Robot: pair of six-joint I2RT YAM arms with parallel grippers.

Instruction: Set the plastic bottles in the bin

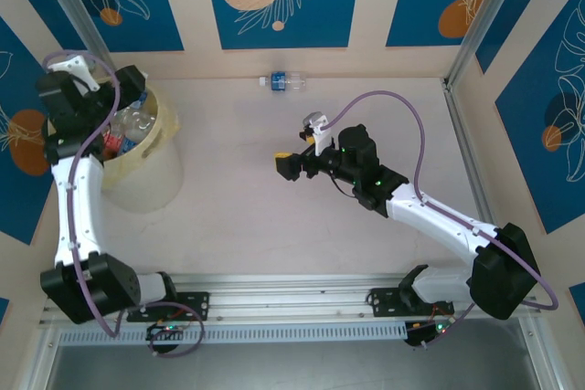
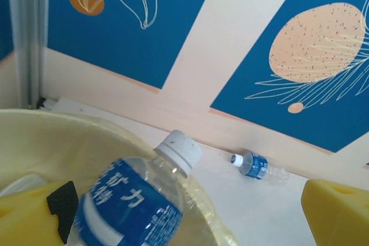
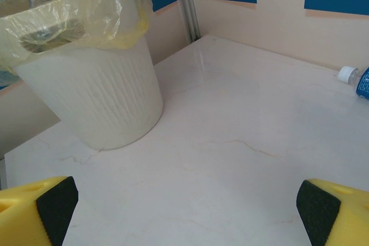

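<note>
The bin stands at the far left of the table, with several plastic bottles inside its clear liner. My left gripper hangs open over the bin's rim. A blue-labelled, white-capped bottle lies loose between its fingers, clear of the right finger. Another blue-labelled bottle lies on its side by the back wall, also seen as the small bottle in the left wrist view. My right gripper is open at mid-table with nothing in it, facing the bin.
Metal posts rise at the back corners, and patterned walls close the table on three sides. Bare tabletop stretches between the bin and my right gripper. The lone bottle's cap shows at the right edge of the right wrist view.
</note>
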